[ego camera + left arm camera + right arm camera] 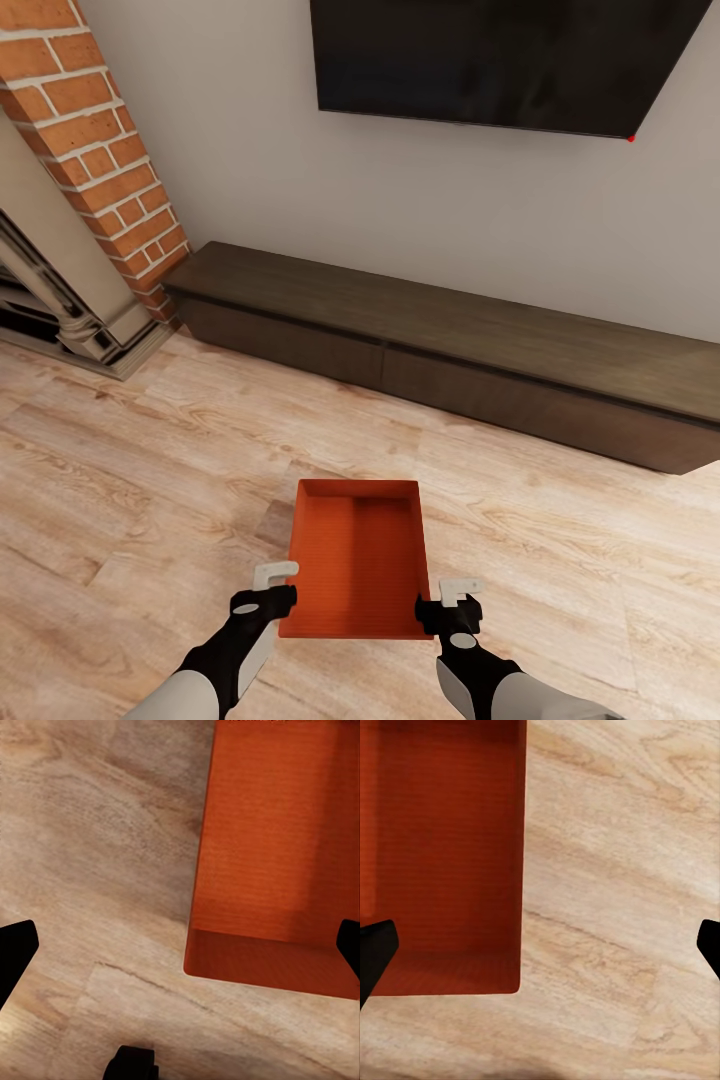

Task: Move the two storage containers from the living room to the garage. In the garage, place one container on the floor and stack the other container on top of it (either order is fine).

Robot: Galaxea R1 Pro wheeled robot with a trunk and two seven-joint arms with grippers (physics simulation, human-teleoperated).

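Both hands, left hand (268, 590) and right hand (452, 604), are open wide beside the orange bin (357, 558) on the wood floor (150, 470), one each side.

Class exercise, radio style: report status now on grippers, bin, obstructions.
Left gripper and right gripper open, flanking the storage container. Container empty, on the wood-plank floor. Low cabinet ahead, well apart.
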